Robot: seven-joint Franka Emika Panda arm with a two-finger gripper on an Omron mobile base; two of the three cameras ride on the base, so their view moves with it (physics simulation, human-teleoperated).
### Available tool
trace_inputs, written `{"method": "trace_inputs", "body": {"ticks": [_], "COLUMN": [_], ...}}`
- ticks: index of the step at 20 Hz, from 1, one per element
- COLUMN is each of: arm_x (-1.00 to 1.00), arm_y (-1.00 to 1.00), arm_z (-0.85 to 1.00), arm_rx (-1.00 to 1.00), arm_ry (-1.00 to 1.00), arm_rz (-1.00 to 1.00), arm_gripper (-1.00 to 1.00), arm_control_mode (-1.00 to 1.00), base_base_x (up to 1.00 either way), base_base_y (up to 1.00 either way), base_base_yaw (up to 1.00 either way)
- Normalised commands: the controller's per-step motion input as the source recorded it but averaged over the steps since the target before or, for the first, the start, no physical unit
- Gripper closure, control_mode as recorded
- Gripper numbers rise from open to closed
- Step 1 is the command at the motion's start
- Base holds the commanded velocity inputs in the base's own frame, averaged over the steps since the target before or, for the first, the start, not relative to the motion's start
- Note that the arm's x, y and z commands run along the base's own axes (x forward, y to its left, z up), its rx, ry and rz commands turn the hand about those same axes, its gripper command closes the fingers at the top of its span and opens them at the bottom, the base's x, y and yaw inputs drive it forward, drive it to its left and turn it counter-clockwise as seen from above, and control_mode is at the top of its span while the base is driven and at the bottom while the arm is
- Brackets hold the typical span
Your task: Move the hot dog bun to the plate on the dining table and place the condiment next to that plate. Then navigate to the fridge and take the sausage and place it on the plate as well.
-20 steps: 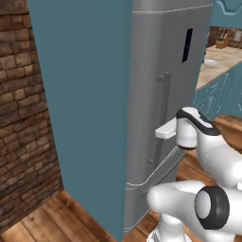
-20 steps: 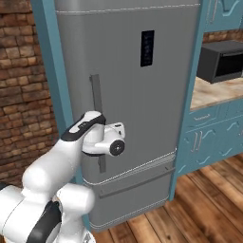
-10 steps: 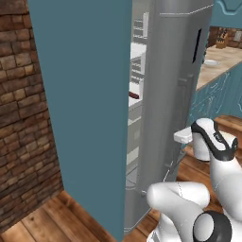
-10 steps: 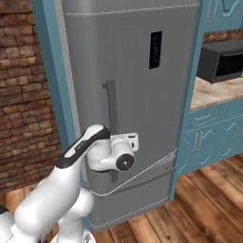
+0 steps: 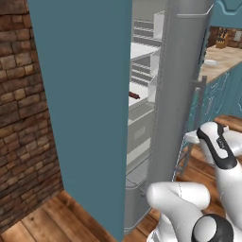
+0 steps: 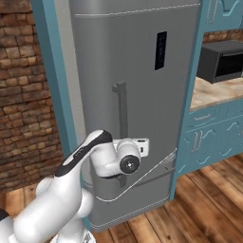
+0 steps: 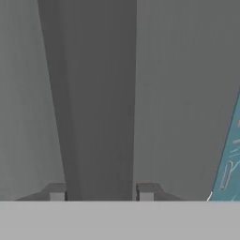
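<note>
Gripping fridge (image 6: 137, 85) door handle (image 7: 98, 103)

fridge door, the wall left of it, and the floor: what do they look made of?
The fridge door looks like brushed steel: flat grey with a dull sheen, and a bar handle in the same grey. The wall looks like rough red-brown brick with dark mortar lines. The floor looks like polished wood planks with visible grain. Everything is rendered, so these are looks only.

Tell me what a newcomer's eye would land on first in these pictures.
The tall grey fridge draws the eye first; its door stands ajar in the left base view, with white shelves and a dark red-brown sausage lying on one. Next comes the white arm, its gripper straddling the door's vertical handle in the hand view. A black microwave sits right of the fridge.
</note>
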Motion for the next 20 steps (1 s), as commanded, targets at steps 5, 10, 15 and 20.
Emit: {"method": "trace_inputs", "body": {"ticks": [5,10,15,20], "arm_x": [-0.20,-0.27,-0.58,-0.98], "arm_y": [-0.70,-0.66,-0.13,-0.02], "arm_z": [0.78,0.71,0.12,0.27], "arm_rx": [0.00,0.00,0.00,0.02], "arm_ry": [0.07,0.04,-0.07,-0.28], "arm_rz": [-0.09,-0.06,-0.08,-0.01], "arm_gripper": [1.00,1.00,-1.00,-1.00], "arm_control_mode": [-1.00,-1.00,-1.00,-1.00], "base_base_x": [0.00,0.00,0.00,0.00], "base_base_y": [0.00,0.00,0.00,0.00], "base_base_yaw": [0.00,0.00,0.00,0.00]}}
